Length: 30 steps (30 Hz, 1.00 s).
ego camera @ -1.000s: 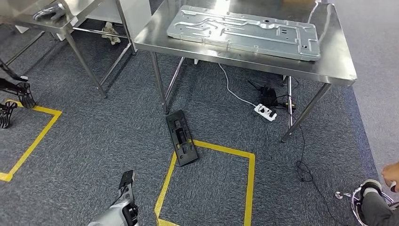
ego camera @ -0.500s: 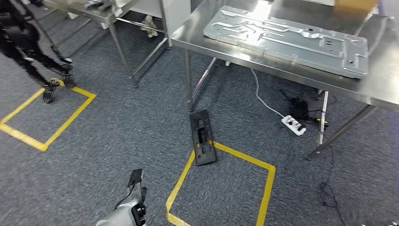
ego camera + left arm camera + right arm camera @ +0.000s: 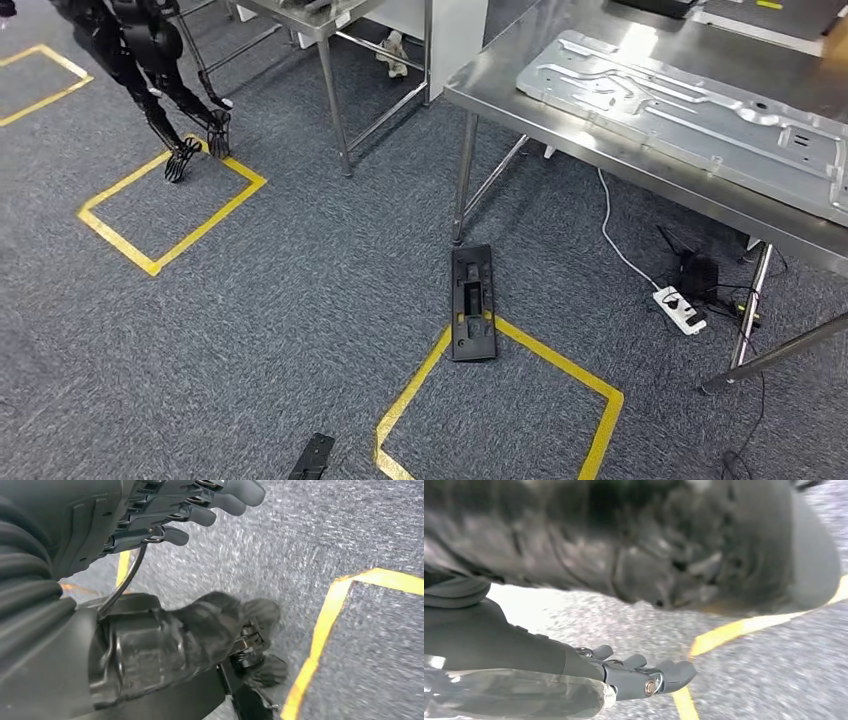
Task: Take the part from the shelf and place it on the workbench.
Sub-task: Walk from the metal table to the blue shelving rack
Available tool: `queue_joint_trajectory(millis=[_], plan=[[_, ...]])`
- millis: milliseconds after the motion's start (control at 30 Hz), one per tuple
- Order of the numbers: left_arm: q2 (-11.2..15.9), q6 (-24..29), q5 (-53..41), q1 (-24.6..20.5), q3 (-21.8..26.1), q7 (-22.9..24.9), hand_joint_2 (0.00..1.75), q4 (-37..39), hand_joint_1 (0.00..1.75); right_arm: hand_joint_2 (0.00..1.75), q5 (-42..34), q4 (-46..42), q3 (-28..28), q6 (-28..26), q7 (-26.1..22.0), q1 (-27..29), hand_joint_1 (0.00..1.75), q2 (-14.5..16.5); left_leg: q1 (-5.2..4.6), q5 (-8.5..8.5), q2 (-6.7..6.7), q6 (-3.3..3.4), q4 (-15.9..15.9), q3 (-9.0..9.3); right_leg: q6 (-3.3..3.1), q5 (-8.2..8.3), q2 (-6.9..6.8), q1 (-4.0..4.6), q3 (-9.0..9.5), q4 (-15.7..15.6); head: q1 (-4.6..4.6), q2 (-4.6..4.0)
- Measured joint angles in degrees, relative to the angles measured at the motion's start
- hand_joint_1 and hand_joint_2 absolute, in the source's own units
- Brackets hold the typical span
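Your left hand (image 3: 200,510) hangs over grey carpet with its fingers (image 3: 235,492) stretched out and a little apart; nothing sits in them and they touch nothing. Your right hand (image 3: 634,672) is the same story: its fingers (image 3: 674,670) reach out straight over the carpet, empty, with a strip of yellow floor tape (image 3: 744,625) beyond them.

Moving outward in the head view, you are looking down at the carpet (image 3: 280,310), marked with yellow tape squares. The nearest square (image 3: 500,400) lies just ahead of you, and a flat black rectangular part (image 3: 473,301) lies on the floor across its far corner, one end on the tape and the other pointing toward the leg of the steel workbench (image 3: 500,80). That black part is on the carpet, not on any shelf or table.

On the workbench top lies a large stamped metal panel (image 3: 690,105), flat and close to the front edge. Under the bench you can see a white power strip (image 3: 680,310) with cables trailing off it. Further left stands a second steel table (image 3: 330,20), and beside another tape square (image 3: 170,205) stands a dark legged robot (image 3: 150,60), its feet at the square's far corner.
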Motion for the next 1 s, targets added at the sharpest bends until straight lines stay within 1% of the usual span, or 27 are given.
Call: queue_joint_trajectory(millis=[33,100,133,167,200,233,267,300,333,367,433,467,533,567,600,633,667,700,733,767,800,833,867,900,933,967,1000], plan=[[-0.2,-0.6,0.7,-0.1,0.1,-1.0,0.00,0.6,0.00,0.00,-0.1,0.0,-0.6,-0.5,-0.6,0.0,0.00,0.1,0.14,0.16,-0.46,0.29,-0.3,0.23,0.22,-1.51,1.20,-0.10,-0.80,2.2,0.11,0.00],[-0.5,-1.1,1.1,-0.4,0.2,-1.3,0.00,1.3,0.00,0.00,0.4,0.0,-1.4,-1.7,-0.5,0.2,0.00,0.2,0.15,0.34,-1.52,0.64,-0.3,0.17,0.37,-5.39,4.02,-0.25,-4.22,9.6,0.34,0.00],[-0.6,-1.2,1.1,-0.6,0.2,-1.0,0.00,1.5,0.00,0.00,0.6,0.0,-1.7,-2.2,-0.1,0.3,0.00,0.2,0.09,0.40,-2.24,0.72,-0.2,0.07,0.36,-6.56,4.69,-0.26,-5.88,13.0,0.44,0.00],[-0.6,-1.2,1.0,-0.8,0.2,-0.7,0.00,1.6,0.00,0.00,0.8,0.0,-1.9,-2.6,0.4,0.4,0.00,0.2,0.03,0.40,-3.03,0.73,-0.1,0.02,0.31,-6.69,5.09,-0.26,-6.82,14.8,0.44,0.00],[-0.7,-1.2,0.9,-0.8,0.1,-0.2,0.00,1.7,0.00,0.00,0.8,0.0,-2.2,-2.9,0.8,0.5,0.00,0.1,0.01,0.38,-3.87,0.71,0.0,0.00,0.21,-5.65,5.35,-0.24,-6.77,14.4,0.45,0.00],[-0.7,-0.9,0.9,-0.8,0.0,0.4,0.00,1.7,0.00,0.00,0.7,0.0,-2.4,-3.0,1.1,0.6,0.00,0.0,0.01,0.34,-4.67,0.65,0.2,0.01,0.06,-3.70,5.74,-0.25,-5.76,11.9,0.47,0.00],[-0.7,-0.5,0.8,-0.7,-0.1,1.2,0.00,1.5,0.00,0.00,0.6,0.0,-2.7,-2.9,1.3,0.6,0.00,-0.2,0.04,0.26,-5.43,0.54,0.4,-0.02,-0.16,-1.53,6.78,-0.29,-4.20,8.1,0.48,0.00],[-0.6,0.0,0.6,-0.7,-0.4,2.0,0.00,1.2,0.00,0.00,0.4,0.1,-2.9,-2.8,1.5,0.6,0.00,-0.5,-0.04,0.15,-6.12,0.37,0.7,-0.15,-0.36,0.00,8.08,-0.38,-2.72,4.5,0.46,0.00],[-0.5,0.5,0.5,-0.6,-0.7,2.7,0.00,0.7,0.00,0.00,0.2,0.1,-3.1,-2.6,1.7,0.6,0.00,-0.7,-0.08,0.10,-6.76,0.15,0.9,-0.37,-0.52,0.85,9.15,-0.43,-1.65,1.9,0.43,0.00],[-0.3,0.8,0.4,-0.6,-1.0,3.3,0.00,0.1,0.00,0.00,-0.2,0.1,-3.4,-2.4,1.9,0.6,0.00,-0.9,-0.07,0.10,-7.32,-0.10,1.1,-0.61,-0.63,1.02,9.87,-0.44,-1.10,0.4,0.41,0.00],[0.1,1.0,0.4,-0.4,-1.8,4.1,0.00,-0.7,0.00,0.00,-0.7,0.2,-3.7,-2.1,2.1,0.6,0.00,-1.1,0.03,0.27,-8.46,-0.70,1.1,-1.01,-0.95,0.88,9.13,-0.42,-0.77,0.0,0.38,0.00],[0.4,0.9,0.4,-0.3,-2.2,4.3,0.00,-1.0,0.00,0.00,-0.9,0.2,-3.8,-2.1,2.1,0.6,0.00,-1.1,0.01,0.12,-8.06,-1.00,1.4,-1.20,-1.23,0.99,8.45,-0.49,-0.58,-0.3,0.41,0.00],[0.7,0.7,0.5,-0.2,-3.0,4.5,0.00,-1.4,0.00,0.00,-1.1,0.2,-3.9,-2.3,2.2,0.6,0.00,-1.2,-0.07,-1.73,-5.26,-1.69,4.2,-2.63,-1.90,1.28,7.07,-0.68,-0.27,-0.7,-0.06,0.00],[0.9,0.6,0.5,-0.2,-3.4,4.6,0.00,-1.7,0.00,0.00,-1.2,0.3,-3.9,-2.4,2.3,0.6,0.00,-1.3,0.03,-3.41,-3.39,-2.01,7.2,-4.00,-2.13,1.31,6.31,-0.56,-0.24,-0.8,-0.27,0.00],[1.0,0.6,0.6,-0.3,-3.9,4.6,0.00,-2.0,0.00,0.00,-1.2,0.3,-4.0,-2.6,2.3,0.7,0.00,-1.3,0.20,-5.18,-2.29,-2.33,10.8,-5.76,-2.32,1.28,5.55,-0.48,-0.26,-0.8,-0.53,0.00],[1.2,0.5,0.7,-0.4,-4.4,4.7,0.00,-2.3,0.00,0.00,-1.2,0.3,-4.0,-2.8,2.4,0.7,0.00,-1.3,0.38,-6.46,-1.83,-2.58,14.2,-7.38,-2.46,1.22,4.70,-0.42,-0.25,-0.8,-0.55,0.00],[1.3,0.5,0.8,-0.4,-4.8,4.8,0.00,-2.5,0.00,0.00,-1.2,0.3,-4.0,-3.0,2.7,0.7,0.00,-1.3,0.52,-6.81,-1.65,-2.75,16.2,-8.32,-2.51,1.14,3.85,-0.41,-0.21,-0.8,-0.55,0.00],[1.5,0.5,0.9,-0.4,-5.2,4.9,0.00,-2.8,0.00,0.00,-1.2,0.4,-4.1,-3.1,2.9,0.7,0.00,-1.3,0.61,-6.14,-1.49,-2.83,16.1,-8.28,-2.50,1.04,3.05,-0.41,-0.13,-0.8,-0.57,0.00],[1.7,0.5,1.0,-0.3,-5.6,4.9,0.00,-3.1,0.00,0.00,-1.1,0.4,-4.1,-3.2,3.1,0.7,0.00,-1.3,0.66,-4.61,-1.18,-2.81,14.0,-7.13,-2.43,0.93,2.33,-0.42,0.00,-0.8,-0.57,0.00],[2.0,0.5,1.2,-0.3,-6.0,4.9,0.00,-3.4,0.00,0.00,-0.9,0.4,-4.1,-3.2,3.3,0.7,0.00,-1.3,0.65,-2.72,-0.42,-2.65,10.4,-5.17,-2.31,0.79,1.65,-0.41,0.19,-0.8,-0.58,0.00],[2.2,0.5,1.3,-0.3,-6.3,4.9,0.00,-3.7,0.00,0.00,-0.7,0.4,-4.1,-3.2,3.6,0.7,0.00,-1.3,0.39,-1.36,1.05,-2.40,6.5,-3.11,-2.08,0.58,1.02,-0.28,0.40,-0.7,-0.59,0.00],[2.5,0.5,1.5,-0.5,-6.6,4.9,0.00,-4.1,0.00,0.00,-0.3,0.4,-4.1,-3.3,3.9,0.7,0.00,-1.3,0.13,-0.52,2.26,-2.04,3.6,-1.52,-1.80,0.38,0.44,-0.13,0.57,-0.7,-0.56,0.00],[2.7,0.6,1.7,-0.6,-6.9,4.9,0.00,-4.4,0.00,0.00,0.1,0.4,-4.1,-3.5,4.2,0.7,0.00,-1.3,-0.15,-0.23,3.13,-1.71,1.8,-0.64,-1.51,0.19,-0.16,0.02,0.71,-0.6,-0.46,0.00],[2.8,0.5,1.9,-0.7,-7.1,4.9,0.00,-4.6,0.00,0.00,0.9,0.4,-4.1,-3.7,4.7,0.6,0.00,-1.3,-0.42,-0.36,3.34,-1.44,1.1,-0.43,-1.23,0.05,-0.77,0.15,0.83,-0.7,-0.35,0.00],[2.9,0.5,2.0,-0.7,-7.4,4.9,0.00,-4.8,0.00,0.00,1.8,0.4,-3.9,-3.9,5.2,0.5,0.00,-1.3,-0.44,-0.29,2.62,-1.13,1.0,-0.48,-0.96,-0.04,-1.44,0.21,1.01,-0.7,-0.27,0.00],[3.1,0.4,2.1,-0.6,-7.7,4.9,0.00,-4.9,0.00,0.00,3.1,0.4,-3.6,-4.1,5.8,0.4,0.00,-1.3,-0.30,-0.15,1.91,-0.85,0.8,-0.38,-0.65,-0.27,-1.54,0.11,1.18,-0.7,-0.19,0.00],[3.2,0.3,2.2,-0.5,-7.9,4.8,0.00,-5.0,0.00,0.00,4.2,0.4,-3.2,-4.2,6.4,0.3,0.00,-1.2,-0.13,0.00,1.26,-0.51,0.5,-0.19,-0.36,-0.84,-0.63,0.01,1.16,-0.2,-0.09,0.00]])
